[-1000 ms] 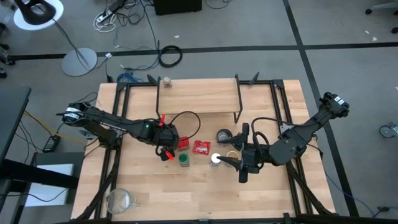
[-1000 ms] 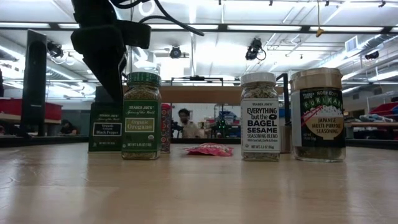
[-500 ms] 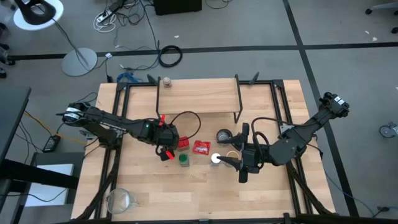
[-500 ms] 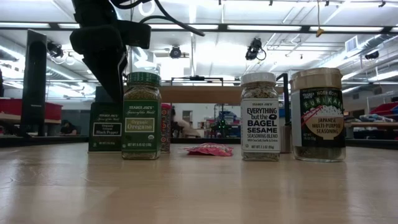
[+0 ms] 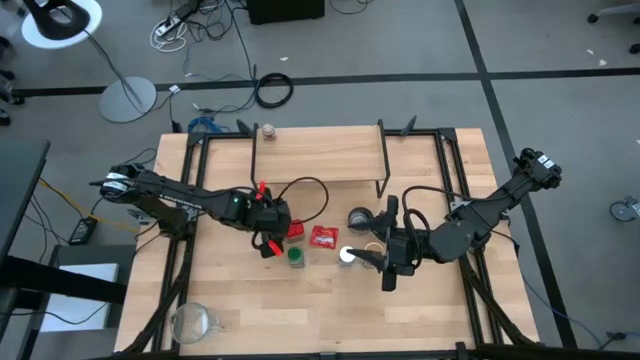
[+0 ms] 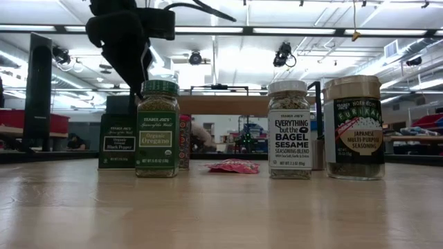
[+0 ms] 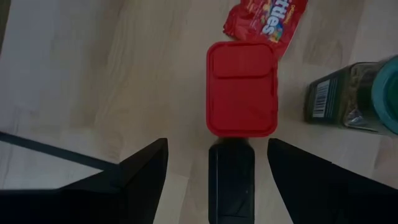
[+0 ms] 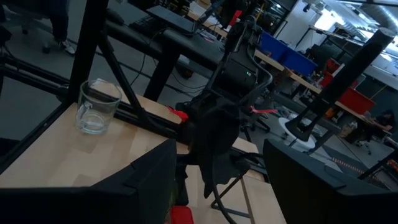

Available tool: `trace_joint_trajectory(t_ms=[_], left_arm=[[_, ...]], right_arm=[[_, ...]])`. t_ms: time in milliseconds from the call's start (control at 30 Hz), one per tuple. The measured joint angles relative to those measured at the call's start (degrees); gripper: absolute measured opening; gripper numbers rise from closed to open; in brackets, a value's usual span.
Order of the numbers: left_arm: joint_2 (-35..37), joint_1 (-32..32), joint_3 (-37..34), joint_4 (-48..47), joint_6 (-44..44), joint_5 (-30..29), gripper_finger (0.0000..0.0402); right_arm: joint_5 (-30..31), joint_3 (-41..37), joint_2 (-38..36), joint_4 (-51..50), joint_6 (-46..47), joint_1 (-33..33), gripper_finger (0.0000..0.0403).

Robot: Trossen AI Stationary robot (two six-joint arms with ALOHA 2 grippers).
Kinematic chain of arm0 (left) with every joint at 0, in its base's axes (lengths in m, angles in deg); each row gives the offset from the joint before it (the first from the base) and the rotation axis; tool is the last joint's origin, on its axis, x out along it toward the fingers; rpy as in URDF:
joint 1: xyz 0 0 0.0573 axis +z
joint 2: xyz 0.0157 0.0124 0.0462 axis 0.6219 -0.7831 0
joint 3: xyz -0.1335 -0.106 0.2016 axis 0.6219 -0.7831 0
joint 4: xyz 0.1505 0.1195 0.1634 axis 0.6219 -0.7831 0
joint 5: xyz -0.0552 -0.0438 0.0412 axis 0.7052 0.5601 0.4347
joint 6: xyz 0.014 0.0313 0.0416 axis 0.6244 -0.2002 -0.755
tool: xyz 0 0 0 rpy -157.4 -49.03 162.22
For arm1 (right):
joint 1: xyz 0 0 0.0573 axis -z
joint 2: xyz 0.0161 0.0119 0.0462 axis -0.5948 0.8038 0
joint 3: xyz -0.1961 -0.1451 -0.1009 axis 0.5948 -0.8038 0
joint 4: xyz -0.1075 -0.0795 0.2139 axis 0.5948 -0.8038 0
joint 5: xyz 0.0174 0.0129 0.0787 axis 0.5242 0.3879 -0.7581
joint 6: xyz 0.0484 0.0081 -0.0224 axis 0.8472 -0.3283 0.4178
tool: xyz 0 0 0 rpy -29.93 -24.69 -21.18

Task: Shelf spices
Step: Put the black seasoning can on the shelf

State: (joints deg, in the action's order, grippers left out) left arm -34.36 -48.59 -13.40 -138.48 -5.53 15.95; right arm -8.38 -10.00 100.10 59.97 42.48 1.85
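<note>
Black plastic fingers of the left gripper [image 7: 231, 180] stand spread and empty, straddling the dark square tin [image 7: 231, 180] that sits directly beneath them, which reads as a line-up for a straight-down pinch on the tin's narrow sides. Just ahead of that tin, touching or nearly so, stands the red tin [image 7: 242, 88], and off to one side of the fingers is the green jar [image 7: 354, 96]; beyond the red tin lies the flat red packet [image 7: 267, 18], which is sweets and no part of the job. Farther out from this gripper, the right gripper [image 5: 372, 256] hovers with its fingers parted around nothing, just beside the white-capped jar [image 5: 347, 255], with the tan-lidded jar [image 6: 354, 128] close by it, probably waiting its turn. That makes five spice containers, all on the tabletop [image 5: 300, 310]: two tins and three jars. One round metal cup [image 5: 360, 218] sits near the right arm. At the table's far side, the single shelf [image 5: 320, 155] has a bare plank apart from one small brownish item I can't identify near its left end. One glass mug [image 8: 96, 107] waits at the table's near corner.
</note>
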Motion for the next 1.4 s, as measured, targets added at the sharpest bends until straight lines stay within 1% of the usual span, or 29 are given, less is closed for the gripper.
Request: trace_joint_trajectory(t_ms=[167,333,400,700,900,1167,1400], left_arm=[[0.00,0.00,0.00,-0.55,1.52,-0.13,0.0281],[0.00,0.00,-0.02,-8.33,5.78,-0.24,0.0281],[0.02,0.00,-0.50,-9.08,7.12,-0.24,0.0281],[0.23,-0.11,-3.95,-4.94,9.31,1.49,0.0281],[0.11,-0.11,-3.69,-3.72,8.52,2.80,0.0281],[0.13,0.04,-3.96,-3.84,8.19,2.71,0.0281],[-0.09,0.00,-2.34,-4.80,6.64,2.33,0.0281]], right_arm=[[-0.01,0.00,0.00,0.00,0.00,0.00,0.0240],[0.00,0.00,0.00,-0.04,-0.02,0.00,0.0240],[0.00,0.00,0.00,-0.04,-0.02,0.00,0.0240],[0.00,0.00,0.00,-0.05,-0.04,-0.21,0.0240],[-0.01,0.00,0.00,-0.22,-0.29,-0.44,0.0240],[0.00,-0.01,0.00,-0.24,-0.28,-0.44,0.0240],[0.00,0.00,0.00,-0.24,-0.28,-0.44,0.0240]])
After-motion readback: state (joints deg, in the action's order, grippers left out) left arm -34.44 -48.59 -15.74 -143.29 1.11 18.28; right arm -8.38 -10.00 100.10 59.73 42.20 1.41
